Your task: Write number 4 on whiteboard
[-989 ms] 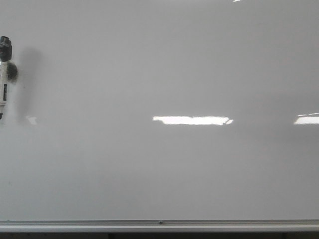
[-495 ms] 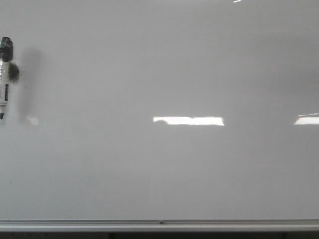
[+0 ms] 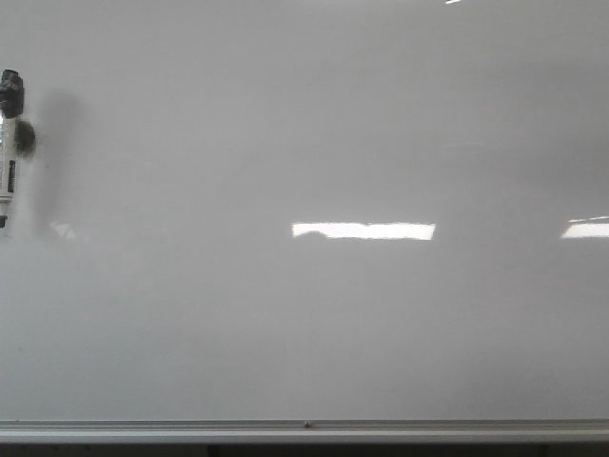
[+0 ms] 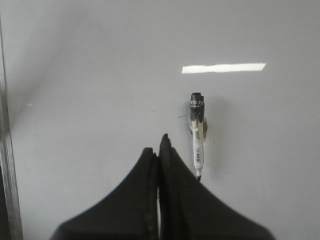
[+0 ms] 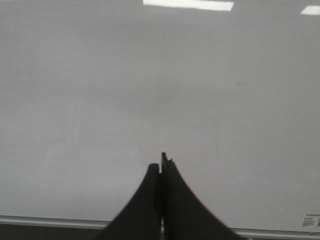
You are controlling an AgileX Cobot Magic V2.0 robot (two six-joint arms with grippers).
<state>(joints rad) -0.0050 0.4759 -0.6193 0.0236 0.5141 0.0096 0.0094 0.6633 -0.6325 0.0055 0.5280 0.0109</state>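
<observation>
Evidently, nothing is pinched: both arms' fingers (image 4: 159, 145) (image 5: 161, 162) are pressed together, the black-capped white marker pen (image 3: 9, 143) left clinging to the glossy white whiteboard (image 3: 333, 124).

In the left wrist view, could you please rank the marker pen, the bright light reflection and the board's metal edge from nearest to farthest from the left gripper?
From the left gripper:
1. Marker pen, just beside the fingertips.
2. Light reflection, beyond the pen.
3. Metal edge, at the frame's far side.
</observation>
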